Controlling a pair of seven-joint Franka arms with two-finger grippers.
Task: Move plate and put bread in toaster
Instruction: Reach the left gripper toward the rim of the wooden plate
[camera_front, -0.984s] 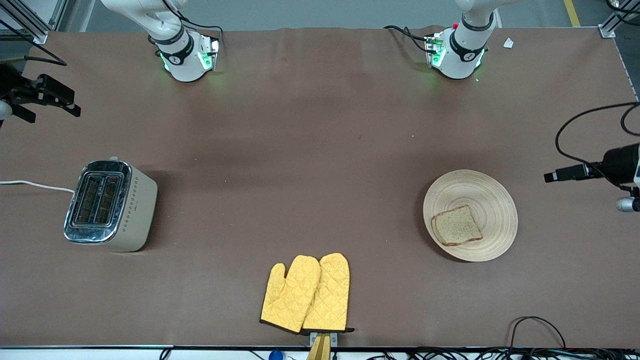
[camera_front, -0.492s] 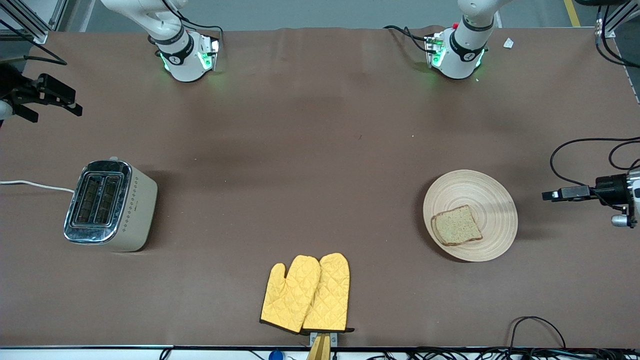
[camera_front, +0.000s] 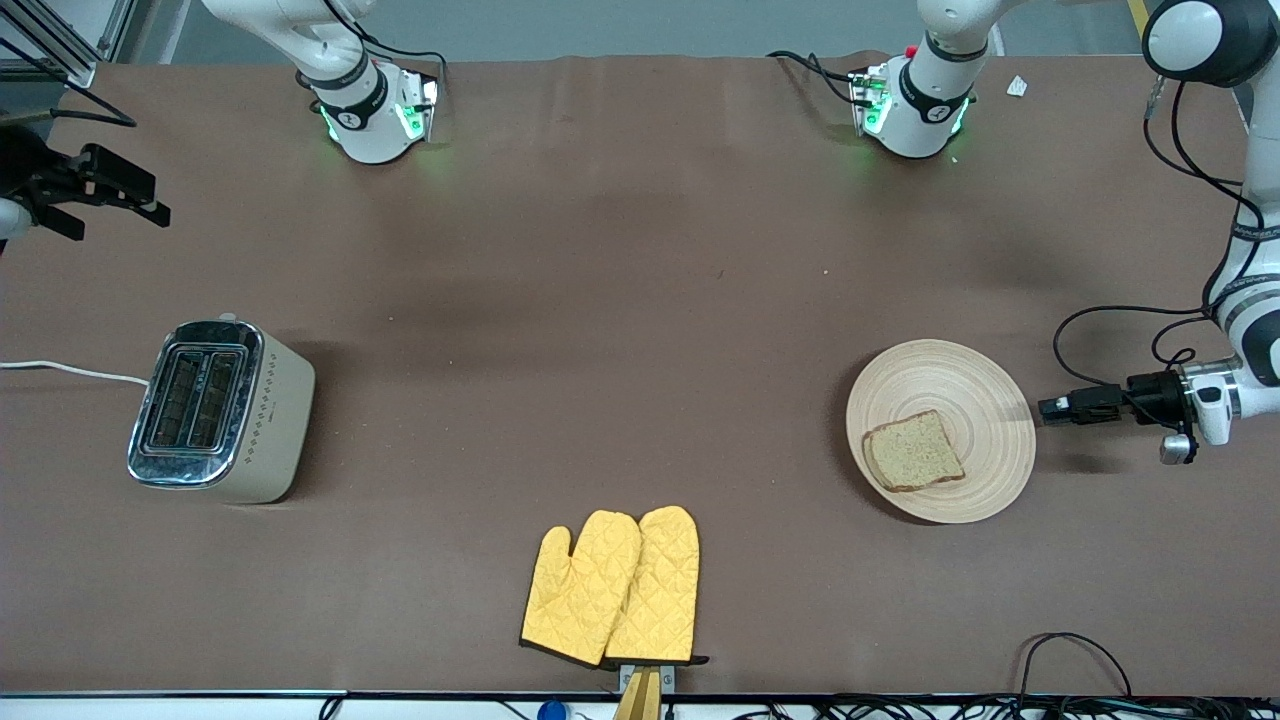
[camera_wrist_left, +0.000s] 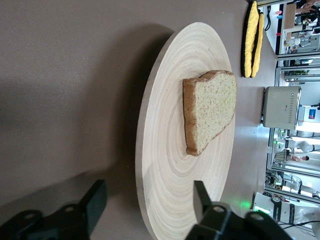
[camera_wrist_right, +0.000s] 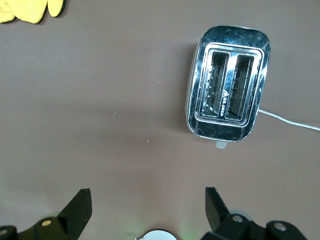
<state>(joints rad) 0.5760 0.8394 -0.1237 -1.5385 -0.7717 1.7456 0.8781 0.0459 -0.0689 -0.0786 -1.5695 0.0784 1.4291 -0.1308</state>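
- The plate (camera_front: 985, 385) is round, pale wood with ring grooves, lying flat on the brown desk (camera_front: 620, 300) toward the left arm's end.
- The bread (camera_front: 912, 452) is one squarish, light brown slice with a darker crust; it lies flat on the plate, on the part nearer the front camera.
- The toaster (camera_front: 220, 410) is cream with a shiny chrome top and a small diamond pattern on its side. It stands toward the right arm's end, well apart from the plate; both slots show nothing in them, and a white cord (camera_front: 70, 372) runs off from it.
- Two yellow mitts (camera_front: 615, 585) lie side by side at the desk edge nearest the front camera, between toaster and plate.
- The left tool (camera_front: 1045, 408) is low at the plate's rim, fingers (camera_wrist_left: 201, 195) spread, one over the plate's edge and one over the desk beside it, gripping nothing.
- The right tool (camera_front: 155, 212) hangs over the desk at the right arm's end, with the toaster at the upper right in its wrist view, fingers (camera_wrist_right: 80, 205) spread wide and holding nothing.
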